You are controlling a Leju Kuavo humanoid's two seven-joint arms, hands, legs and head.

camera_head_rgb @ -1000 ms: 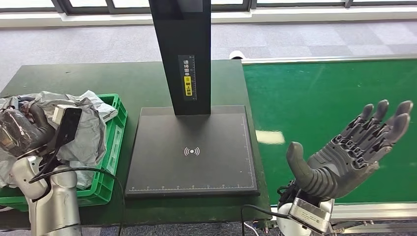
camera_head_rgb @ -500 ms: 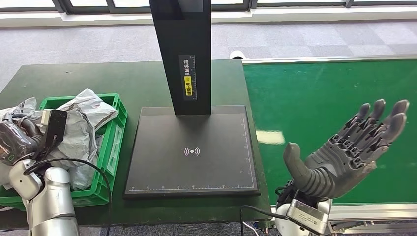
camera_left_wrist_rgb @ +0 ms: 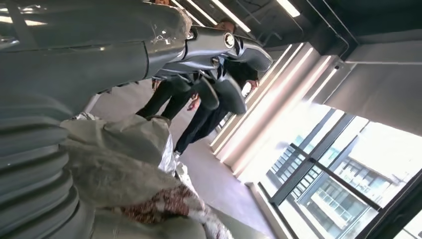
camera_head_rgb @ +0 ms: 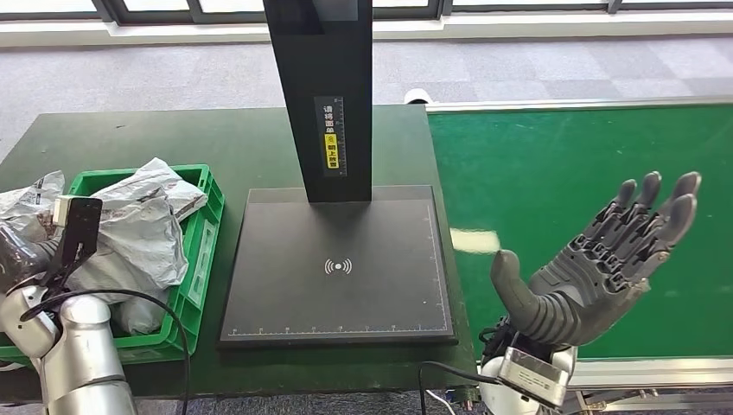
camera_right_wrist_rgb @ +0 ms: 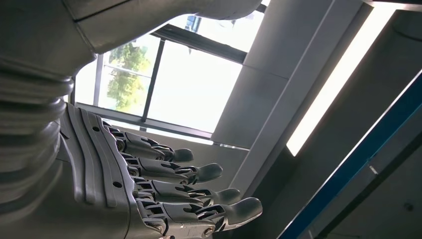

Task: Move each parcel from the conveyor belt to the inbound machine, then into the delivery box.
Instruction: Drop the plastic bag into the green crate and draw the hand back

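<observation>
belt [camera_head_rgb: 570, 173] bare; right hand [camera_head_rgb: 596, 272] spread, empty, palm up: wait low for parcel. left hand [camera_head_rgb: 22, 251] grip cannot tell, over crate [camera_head_rgb: 200, 251].

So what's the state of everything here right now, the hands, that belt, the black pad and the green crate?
Right hand: open, fingers spread, palm up over the belt, holding nothing.
Left hand: mostly hidden over the crate; its grip cannot be told.
Conveyor belt: bare green surface, no parcel on it.
Inbound machine: black platform with nothing on it.
Delivery box: green crate piled with grey parcels.
</observation>
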